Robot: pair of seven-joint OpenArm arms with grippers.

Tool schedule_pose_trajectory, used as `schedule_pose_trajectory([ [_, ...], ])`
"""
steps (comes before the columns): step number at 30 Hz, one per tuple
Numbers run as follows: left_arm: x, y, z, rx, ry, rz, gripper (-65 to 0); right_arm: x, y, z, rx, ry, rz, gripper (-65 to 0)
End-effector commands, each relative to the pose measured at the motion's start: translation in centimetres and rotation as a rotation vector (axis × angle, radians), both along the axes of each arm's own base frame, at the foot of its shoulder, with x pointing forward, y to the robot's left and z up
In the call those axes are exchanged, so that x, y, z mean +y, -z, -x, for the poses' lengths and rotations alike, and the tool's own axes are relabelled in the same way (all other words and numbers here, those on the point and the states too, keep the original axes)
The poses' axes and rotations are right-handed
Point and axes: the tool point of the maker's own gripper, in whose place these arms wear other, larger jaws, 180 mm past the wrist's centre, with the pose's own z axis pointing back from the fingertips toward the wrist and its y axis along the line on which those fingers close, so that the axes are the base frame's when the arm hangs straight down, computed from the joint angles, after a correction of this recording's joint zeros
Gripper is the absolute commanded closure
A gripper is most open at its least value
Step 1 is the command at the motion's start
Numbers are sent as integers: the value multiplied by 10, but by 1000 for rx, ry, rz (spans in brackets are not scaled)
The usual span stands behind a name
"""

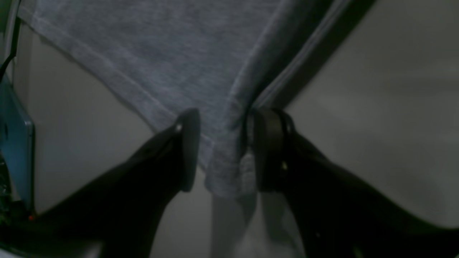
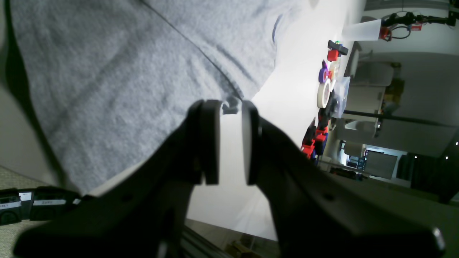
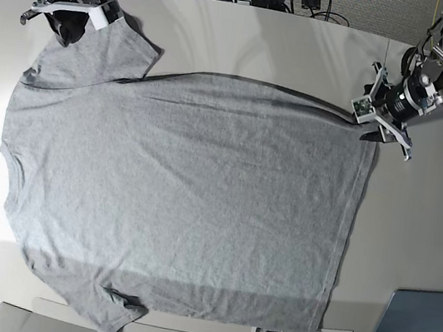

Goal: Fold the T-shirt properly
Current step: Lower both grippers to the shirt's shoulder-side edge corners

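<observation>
You are looking down on a grey T-shirt (image 3: pixel 183 194) spread flat across the pale table (image 3: pixel 307 53), its plain side up. Your left gripper (image 1: pixel 222 150) stands at the hem corner, jaws apart with the corner of cloth bunched between them. Your right gripper (image 2: pixel 230 141) hovers high above a sleeve edge, jaws narrowly parted, a small curl of fabric far below their tips.
</observation>
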Motion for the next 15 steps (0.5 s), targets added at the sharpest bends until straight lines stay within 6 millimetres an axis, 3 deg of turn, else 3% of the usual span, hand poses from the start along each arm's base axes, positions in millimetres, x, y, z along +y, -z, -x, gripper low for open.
schedule_pose_trajectory([
  [1,22,22,19,108,-4,-112,-261,2,-9,-4,-33,-20,6,-117],
  [4,21,30,32,178,31,-111,-190,2,-9,-4,-33,-19,7,-117],
  [7,19,32,36,202,47,-109,-20,2,-9,-4,-31,-17,8,-117],
  [8,19,32,36,202,47,-108,0,1,-8,-4,-29,-15,9,-117],
  [10,19,32,36,201,47,-108,0,2,-7,-3,-18,-22,14,-119],
  [15,17,32,39,216,47,-91,0,4,2,-2,75,-117,55,-248],
])
